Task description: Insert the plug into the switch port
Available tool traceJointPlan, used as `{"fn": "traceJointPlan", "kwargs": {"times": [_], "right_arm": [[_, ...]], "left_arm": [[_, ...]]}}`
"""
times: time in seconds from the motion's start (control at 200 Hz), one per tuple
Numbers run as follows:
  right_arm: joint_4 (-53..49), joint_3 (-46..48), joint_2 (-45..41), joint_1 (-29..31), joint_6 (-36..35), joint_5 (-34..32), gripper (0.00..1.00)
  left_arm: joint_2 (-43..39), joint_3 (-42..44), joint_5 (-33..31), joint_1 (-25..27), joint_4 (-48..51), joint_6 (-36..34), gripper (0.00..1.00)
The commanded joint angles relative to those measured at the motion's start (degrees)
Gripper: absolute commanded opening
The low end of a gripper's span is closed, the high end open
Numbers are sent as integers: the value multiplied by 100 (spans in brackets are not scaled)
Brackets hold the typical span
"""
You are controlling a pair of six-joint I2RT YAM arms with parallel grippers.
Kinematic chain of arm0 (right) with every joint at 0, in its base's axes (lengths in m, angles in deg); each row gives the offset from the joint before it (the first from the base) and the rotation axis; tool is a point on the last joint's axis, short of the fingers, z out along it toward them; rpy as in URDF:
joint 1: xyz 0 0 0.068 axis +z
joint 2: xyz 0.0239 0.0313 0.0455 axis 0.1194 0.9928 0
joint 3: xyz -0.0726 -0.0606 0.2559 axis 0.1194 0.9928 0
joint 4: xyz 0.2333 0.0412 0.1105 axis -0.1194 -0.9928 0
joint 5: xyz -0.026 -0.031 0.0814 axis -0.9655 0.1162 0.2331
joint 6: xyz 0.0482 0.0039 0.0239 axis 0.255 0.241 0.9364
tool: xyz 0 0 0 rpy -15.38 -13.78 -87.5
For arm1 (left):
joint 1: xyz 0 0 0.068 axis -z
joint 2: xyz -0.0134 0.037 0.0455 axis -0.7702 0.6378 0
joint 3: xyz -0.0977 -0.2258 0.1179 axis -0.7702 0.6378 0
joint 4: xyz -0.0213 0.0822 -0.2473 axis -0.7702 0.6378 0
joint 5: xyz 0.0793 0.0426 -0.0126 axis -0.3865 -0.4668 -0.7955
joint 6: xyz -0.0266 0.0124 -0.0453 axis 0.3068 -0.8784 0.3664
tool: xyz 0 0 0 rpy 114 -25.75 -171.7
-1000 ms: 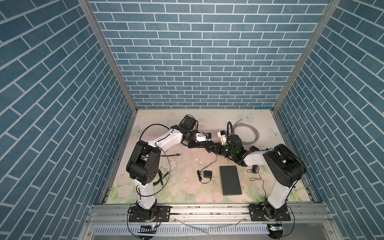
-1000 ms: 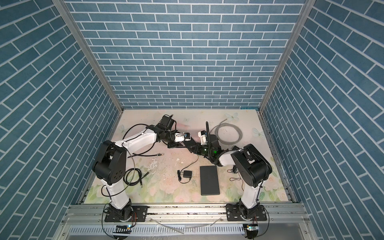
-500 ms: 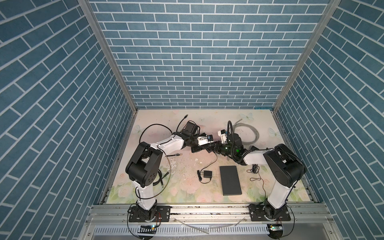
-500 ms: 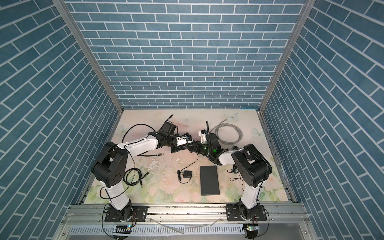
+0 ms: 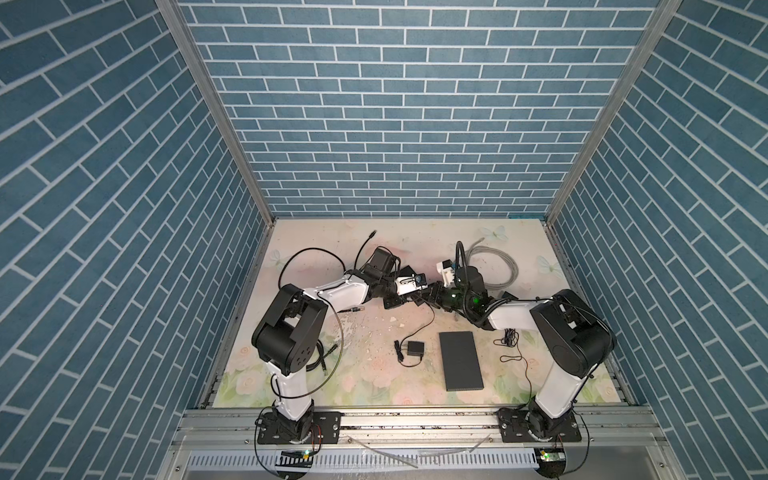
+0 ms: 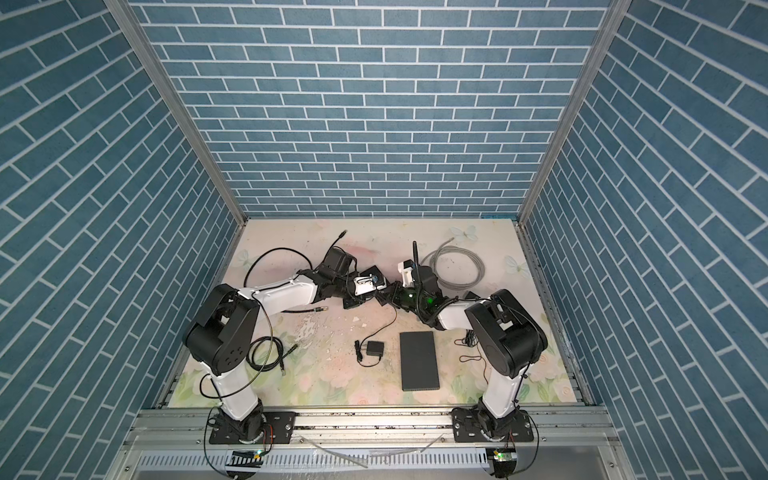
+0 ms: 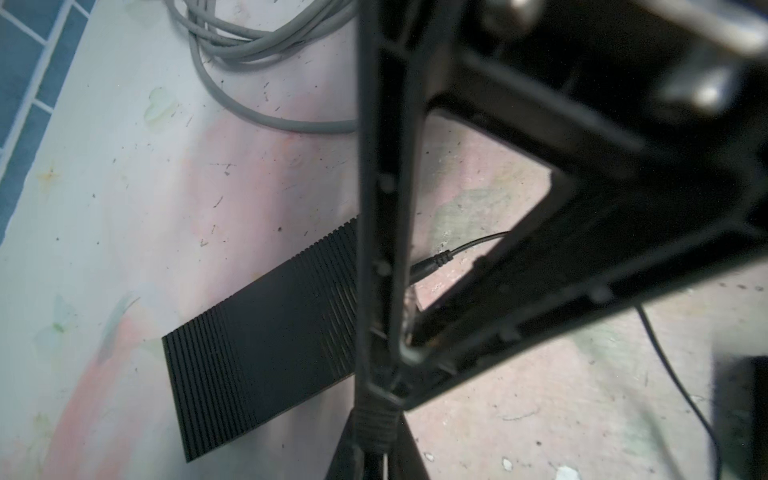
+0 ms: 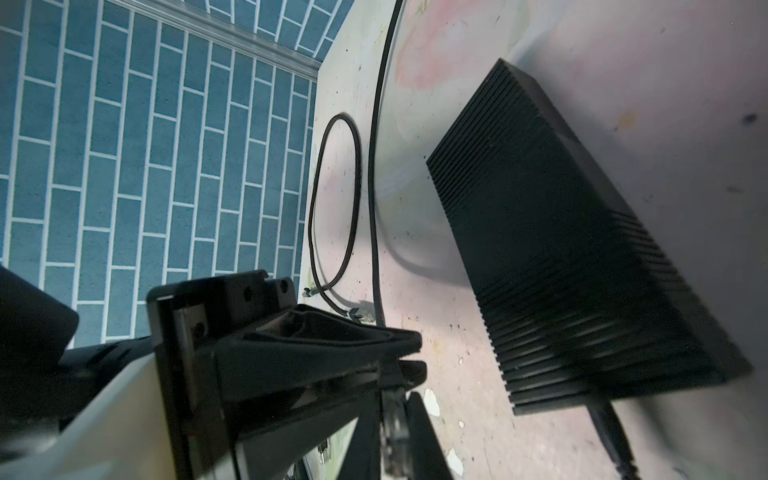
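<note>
Plug (image 7: pixel 432 264) at 1 end face of the ribbed black switch (image 7: pixel 257 365), lined up with its long axis, nose hidden behind 1 finger of the right gripper (image 7: pixel 397 368); seated or not, impossible to tell. Thin lead (image 7: pixel 478 240) running off toward a small adapter (image 5: pixel 415 348). Both grippers closed to a point close by, tip to tip, left gripper (image 8: pixel 417 356) pinched nearly flat; nothing visibly held by either. Flat dark slab (image 5: pixel 461 365) beside the adapter on the floral table (image 5: pixel 374 386), grey cable coil (image 5: pixel 494 270) farther back.
</note>
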Motion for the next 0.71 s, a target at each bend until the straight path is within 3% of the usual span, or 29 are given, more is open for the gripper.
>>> {"fn": "traceJointPlan", "kwargs": {"times": [0.0, 0.18, 0.435, 0.7], "right_arm": [[-181, -239, -192, -13, 136, 22, 10], [-741, -352, -488, -82, -77, 14, 14], [-2240, -604, -1570, -341, -960, -108, 45], [-3473, -530, -2555, -726, -1703, -120, 54]], "left_arm": [[-203, 123, 97, 53, -175, 54, 7], [-558, -4, 214, 51, 0, 127, 4], [-858, -525, 165, 42, 784, 103, 2], [-614, -1660, 203, -106, 3155, -228, 0]]}}
